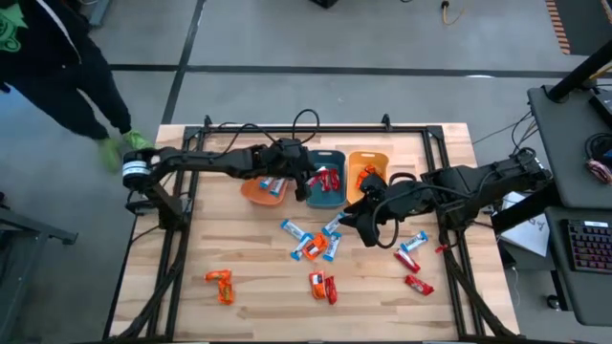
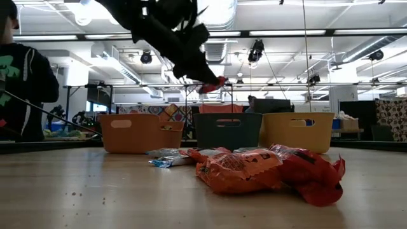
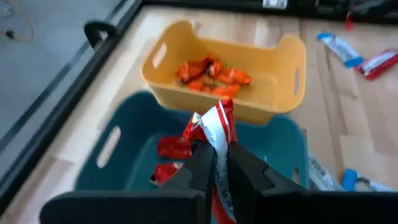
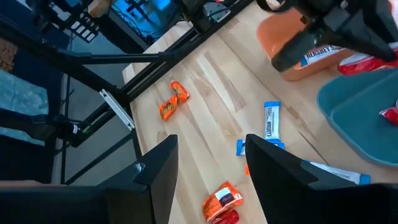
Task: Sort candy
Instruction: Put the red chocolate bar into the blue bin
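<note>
High view: left gripper (image 1: 308,182) sits over the teal plastic bin (image 1: 326,196), middle of three bins in a row at the table's (image 1: 239,306) far side — orange plastic bin (image 1: 251,191) to its left with blue-and-white pieces in it, yellow-orange plastic bin (image 1: 360,158) to its right. Right gripper (image 1: 356,222) hangs high over the loose blue-and-white wrapped candies (image 1: 311,239) mid-table; red wrapped candies (image 1: 413,258) lie nearer that arm, orange wrapped candies (image 1: 220,285) well apart toward the near left. A person in a dark jacket (image 1: 57,57) stands off the table's far left corner. Low view: the left arm comes down from above with a red-and-white wrapped candy (image 2: 213,84) at its tip, clear above the teal bin's rim. Left wrist view: fingers (image 3: 199,168) pinching that candy, its long axis running out along them, the teal bin directly beneath with other red pieces inside — the relation that matters; a release here should land it in the right bin, I judge. Right wrist view: fingers (image 4: 158,168) part open, nothing between them, blue-and-white pieces just beyond them; this arm is the nearer one for those.
</note>
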`<act>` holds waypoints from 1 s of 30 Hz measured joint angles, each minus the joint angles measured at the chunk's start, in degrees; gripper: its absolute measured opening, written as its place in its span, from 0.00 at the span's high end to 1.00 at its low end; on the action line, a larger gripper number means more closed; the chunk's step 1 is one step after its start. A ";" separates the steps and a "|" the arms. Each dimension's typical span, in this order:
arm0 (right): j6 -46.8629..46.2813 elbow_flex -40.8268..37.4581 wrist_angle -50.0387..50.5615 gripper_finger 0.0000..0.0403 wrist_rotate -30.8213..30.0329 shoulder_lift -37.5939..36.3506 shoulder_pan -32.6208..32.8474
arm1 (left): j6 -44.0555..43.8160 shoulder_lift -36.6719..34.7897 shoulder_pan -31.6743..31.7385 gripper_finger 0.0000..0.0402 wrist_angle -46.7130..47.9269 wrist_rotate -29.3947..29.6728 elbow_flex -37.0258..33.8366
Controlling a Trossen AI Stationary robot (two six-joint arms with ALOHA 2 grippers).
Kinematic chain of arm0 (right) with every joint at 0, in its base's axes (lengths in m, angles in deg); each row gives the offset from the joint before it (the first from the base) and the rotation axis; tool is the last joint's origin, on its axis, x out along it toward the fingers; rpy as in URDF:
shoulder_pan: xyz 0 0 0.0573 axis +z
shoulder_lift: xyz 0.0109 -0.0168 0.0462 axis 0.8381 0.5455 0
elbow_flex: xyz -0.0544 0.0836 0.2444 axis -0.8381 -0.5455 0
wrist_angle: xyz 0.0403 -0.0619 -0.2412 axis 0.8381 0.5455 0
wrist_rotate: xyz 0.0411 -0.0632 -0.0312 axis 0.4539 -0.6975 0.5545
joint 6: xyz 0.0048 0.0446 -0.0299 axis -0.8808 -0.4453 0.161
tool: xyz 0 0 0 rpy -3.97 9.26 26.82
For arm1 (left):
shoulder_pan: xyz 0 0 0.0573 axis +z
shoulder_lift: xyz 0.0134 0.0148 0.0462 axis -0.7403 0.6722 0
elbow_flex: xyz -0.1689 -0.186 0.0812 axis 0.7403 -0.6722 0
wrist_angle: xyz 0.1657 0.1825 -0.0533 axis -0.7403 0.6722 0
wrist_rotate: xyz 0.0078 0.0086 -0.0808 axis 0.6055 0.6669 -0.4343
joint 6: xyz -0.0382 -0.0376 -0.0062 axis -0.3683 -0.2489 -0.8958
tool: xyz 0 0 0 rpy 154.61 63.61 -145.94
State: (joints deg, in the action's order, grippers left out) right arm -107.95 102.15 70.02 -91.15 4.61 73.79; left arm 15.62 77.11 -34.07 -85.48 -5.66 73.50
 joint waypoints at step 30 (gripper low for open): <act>-1.98 0.00 -0.04 0.56 -1.26 0.00 0.00 | 2.76 9.09 2.67 0.93 0.09 -0.11 3.94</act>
State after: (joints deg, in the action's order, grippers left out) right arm -109.93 102.15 69.98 -92.41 4.61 73.79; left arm 18.39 86.20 -31.40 -85.39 -5.77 77.44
